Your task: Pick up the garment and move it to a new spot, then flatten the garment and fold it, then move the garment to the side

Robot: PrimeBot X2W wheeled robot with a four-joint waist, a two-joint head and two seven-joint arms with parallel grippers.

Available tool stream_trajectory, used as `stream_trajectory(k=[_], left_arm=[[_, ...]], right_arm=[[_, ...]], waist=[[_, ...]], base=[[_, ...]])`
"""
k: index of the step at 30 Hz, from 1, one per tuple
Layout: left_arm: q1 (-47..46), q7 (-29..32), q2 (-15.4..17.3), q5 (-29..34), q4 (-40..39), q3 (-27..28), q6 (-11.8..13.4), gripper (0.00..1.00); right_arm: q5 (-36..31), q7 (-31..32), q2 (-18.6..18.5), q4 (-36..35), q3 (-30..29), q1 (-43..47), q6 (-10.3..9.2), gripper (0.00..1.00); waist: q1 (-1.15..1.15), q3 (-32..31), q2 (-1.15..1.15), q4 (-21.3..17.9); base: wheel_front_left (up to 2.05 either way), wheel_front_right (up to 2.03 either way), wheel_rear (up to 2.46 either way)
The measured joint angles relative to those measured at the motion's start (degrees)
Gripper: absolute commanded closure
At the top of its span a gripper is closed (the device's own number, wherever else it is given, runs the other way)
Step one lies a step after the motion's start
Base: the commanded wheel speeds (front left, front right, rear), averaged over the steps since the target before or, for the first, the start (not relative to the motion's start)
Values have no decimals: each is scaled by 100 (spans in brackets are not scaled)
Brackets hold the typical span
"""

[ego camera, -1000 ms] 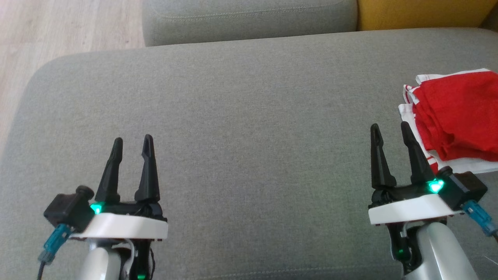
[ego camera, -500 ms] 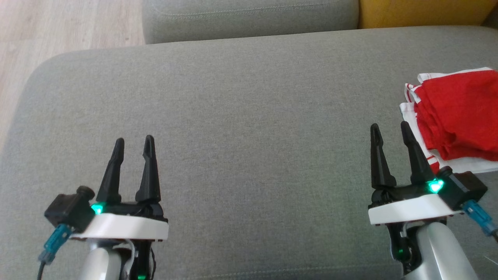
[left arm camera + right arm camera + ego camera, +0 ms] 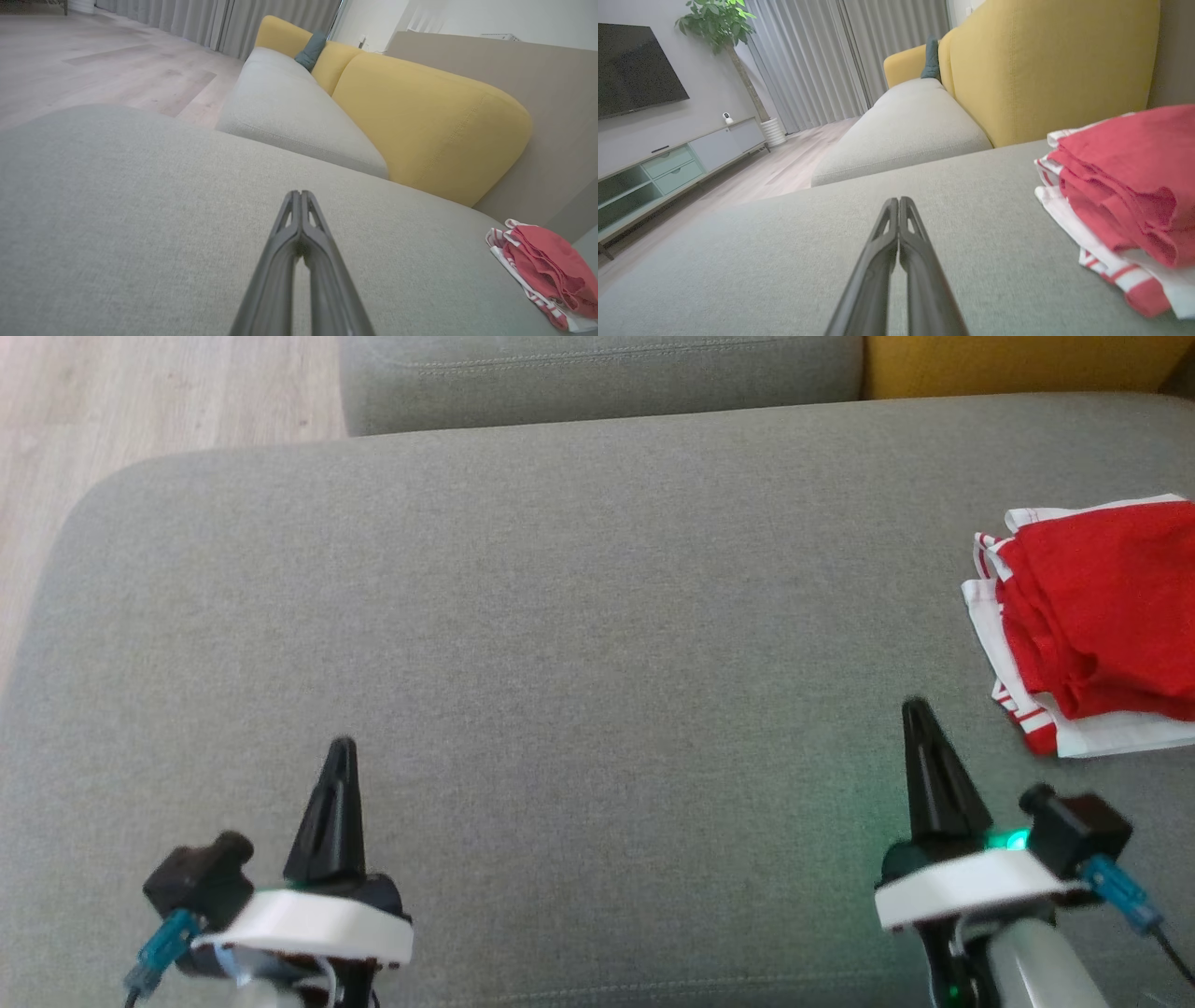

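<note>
Now both arms sit low over the wide grey sofa cushion (image 3: 579, 616). The left end effector (image 3: 342, 749) has its two dark fingers pressed together into a single point with nothing between them, and its wrist view shows the same closed tips (image 3: 299, 194) above bare fabric. The right end effector (image 3: 918, 709) is likewise pinched together and empty (its wrist view shows the tips (image 3: 899, 200) meeting in a narrow seam).

The garment (image 3: 1102, 616) lies folded at the right edge of the cushion, red cloth on top with white, red-striped trim showing along its left and lower sides. It is ahead and to the right of the right end effector, near it but not touching. From the left wrist the garment (image 3: 542, 270) appears far off at the lower right.

Beyond the cushion are a second grey seat (image 3: 597, 383), a yellow backrest (image 3: 1045, 65) and a pale wooden floor (image 3: 140, 392).
</note>
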Motion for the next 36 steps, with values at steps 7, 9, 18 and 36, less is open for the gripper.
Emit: stream_trajectory(k=[7,9,18,36], left_arm=[[73,89,2,-416,40,7,-4,100],[72,100,3,-534,68,10,-5,100],[56,242,16,-1062,146,33,-49,100],[-60,478,57,-2090,292,191,-101,100]], right_arm=[[434,58,0,32,-12,88,0,100],[560,91,-1,32,-21,85,0,100],[1141,213,-4,33,-100,51,0,100],[2281,431,-18,35,-225,50,0,100]], waist=[[0,-23,0,4],[0,-30,0,5],[0,-59,0,11],[0,-116,0,22]], base=[[0,0,0],[0,0,0],[0,0,0],[0,0,0]])
